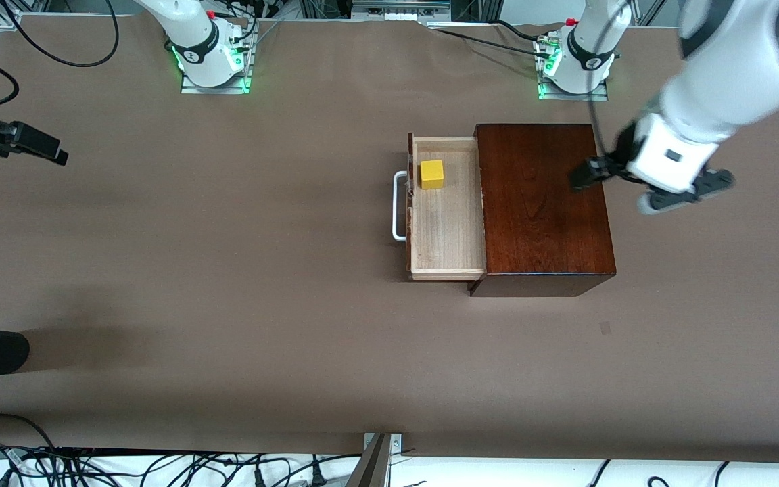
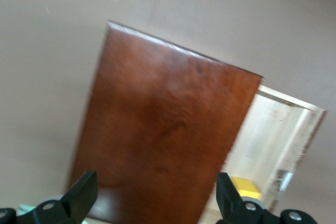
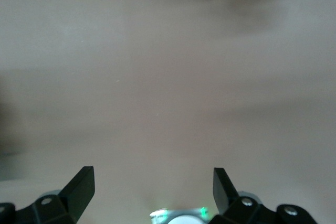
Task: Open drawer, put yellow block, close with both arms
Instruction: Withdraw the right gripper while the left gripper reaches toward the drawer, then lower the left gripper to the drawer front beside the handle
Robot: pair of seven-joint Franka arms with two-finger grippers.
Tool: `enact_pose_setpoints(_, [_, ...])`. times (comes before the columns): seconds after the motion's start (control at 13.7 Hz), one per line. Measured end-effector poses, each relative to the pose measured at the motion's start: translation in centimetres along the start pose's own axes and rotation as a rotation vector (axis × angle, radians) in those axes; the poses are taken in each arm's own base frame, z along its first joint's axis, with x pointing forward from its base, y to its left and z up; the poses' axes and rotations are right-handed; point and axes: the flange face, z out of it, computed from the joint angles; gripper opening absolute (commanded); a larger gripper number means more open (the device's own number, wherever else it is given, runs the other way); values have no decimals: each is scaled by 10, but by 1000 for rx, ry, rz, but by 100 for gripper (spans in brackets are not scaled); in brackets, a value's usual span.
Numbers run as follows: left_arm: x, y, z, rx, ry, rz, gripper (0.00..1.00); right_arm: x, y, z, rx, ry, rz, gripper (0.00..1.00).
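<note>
On the brown desk (image 1: 227, 270), the drawer (image 1: 447, 230) stands open with the yellow block (image 1: 431, 174) inside. The left gripper (image 2: 152, 195) is spread, empty, over the wooden box (image 1: 541, 203); the right gripper (image 3: 153, 187), released, is over the desk's right-arm edge. A one-sided push could skew the box.

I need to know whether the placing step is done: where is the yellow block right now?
The yellow block lies in the open drawer, in the part farther from the front camera, close to the white handle.

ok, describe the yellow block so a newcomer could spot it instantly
Find the dark-brown wooden box mid-table. Its pale drawer stands pulled out toward the right arm's end. The yellow block sits inside, toward the robots' bases: a small cube, the only bright thing there.
</note>
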Motion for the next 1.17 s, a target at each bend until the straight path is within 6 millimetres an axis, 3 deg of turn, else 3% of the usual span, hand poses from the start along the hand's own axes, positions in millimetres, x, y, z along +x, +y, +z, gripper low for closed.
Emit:
enact_pose_setpoints(0.37, [-79,92,30,28,-41,-229,100,9,4,19,-29,16,-63,100])
enact_pose_setpoints(0.73, [-150,182,92,105,-80,-432,100,7,4,16,-31,20,-69,100])
enact_pose_setpoints(1.1, [-168,248,149,137,-122,-617,100,3,2,12,-29,22,-73,100])
enact_pose_setpoints(1.17, [-170,259,160,141,-111,-635,84,2,1,12,-29,21,-76,100])
